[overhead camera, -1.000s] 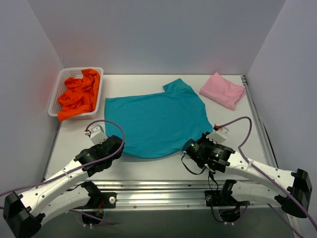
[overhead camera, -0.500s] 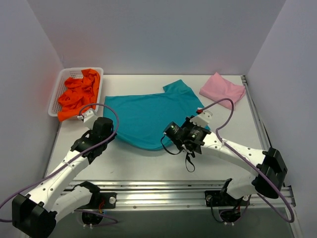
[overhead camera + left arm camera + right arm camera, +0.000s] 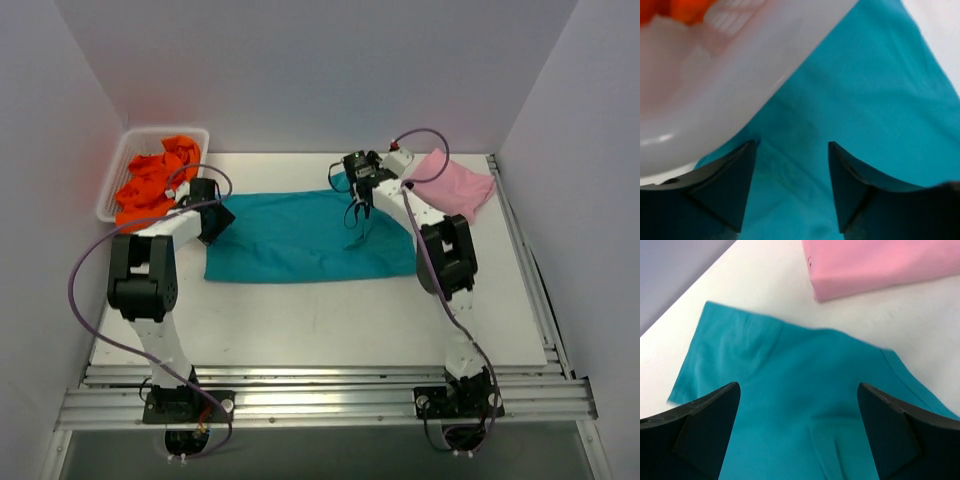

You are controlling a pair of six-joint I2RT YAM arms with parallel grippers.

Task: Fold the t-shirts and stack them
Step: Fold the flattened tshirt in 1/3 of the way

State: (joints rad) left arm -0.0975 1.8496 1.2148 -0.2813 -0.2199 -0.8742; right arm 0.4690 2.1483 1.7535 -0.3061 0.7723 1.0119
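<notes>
The teal t-shirt (image 3: 300, 240) lies folded in half as a wide band across the table's far half. My left gripper (image 3: 213, 218) hovers over its far left corner, beside the basket. In the left wrist view this gripper (image 3: 792, 185) is open, with teal cloth (image 3: 875, 100) lying under the gap. My right gripper (image 3: 357, 195) is over the shirt's far edge near the sleeve. In its wrist view it (image 3: 797, 430) stands wide open above the teal cloth (image 3: 785, 385). A folded pink t-shirt (image 3: 455, 185) (image 3: 880, 262) lies at the far right. Orange t-shirts (image 3: 150, 185) fill the basket.
The white lattice basket (image 3: 165, 133) stands at the far left corner, its wall (image 3: 715, 100) close to my left fingers. White walls close in the table (image 3: 320, 320) on three sides. A metal rail (image 3: 320, 395) runs along the near edge.
Both arms swung from the near side to the far side, carrying the teal shirt's near hem over and folding it in half. Both grippers then opened and let the cloth go.
</notes>
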